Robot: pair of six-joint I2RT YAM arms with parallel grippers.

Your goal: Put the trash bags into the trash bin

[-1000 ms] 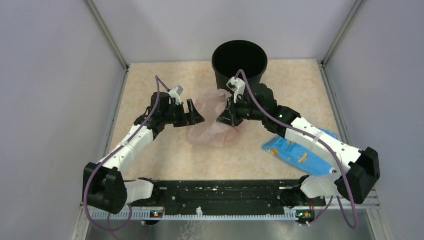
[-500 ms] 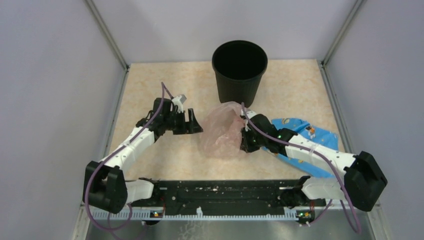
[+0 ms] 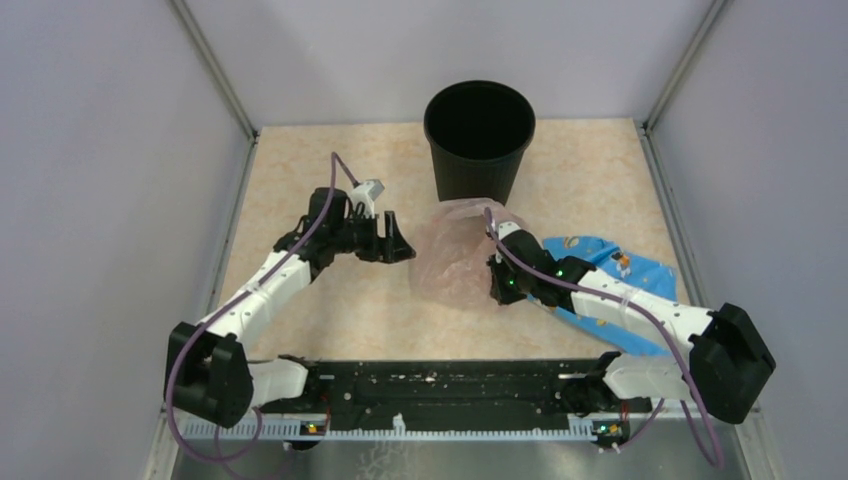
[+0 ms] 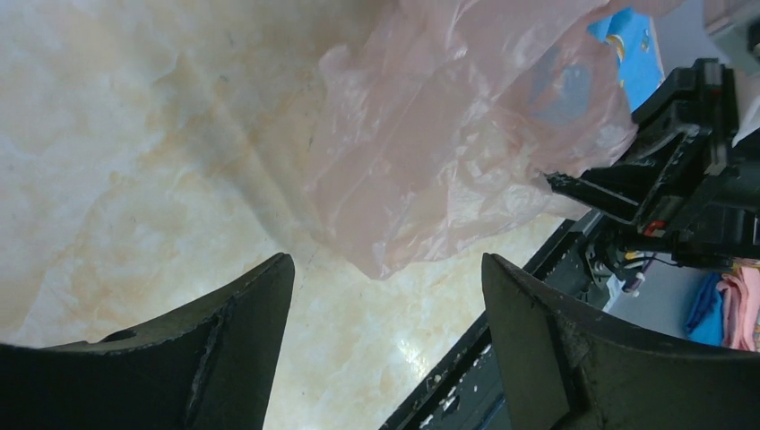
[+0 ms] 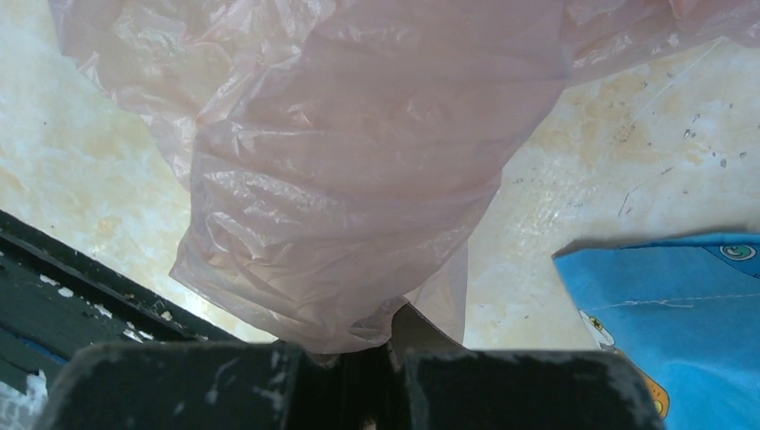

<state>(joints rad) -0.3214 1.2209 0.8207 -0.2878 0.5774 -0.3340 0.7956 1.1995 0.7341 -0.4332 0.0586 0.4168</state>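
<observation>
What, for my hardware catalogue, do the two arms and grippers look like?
The left arm and right arm have white link shells, black joints and bulky black bases. A purple cable loops along each. Small green lights glow on the right arm. The left gripper and right gripper are black, with broad flat fingers.

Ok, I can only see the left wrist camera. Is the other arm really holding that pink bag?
Observer: Yes. The right wrist view shows the right end effector shut on the pink bag, with film pinched between its fingers.
Operator: Where's the bin? I can't see it!
Observer: The top view shows the black bin upright at the far side of the table, just beyond the bag.
</observation>
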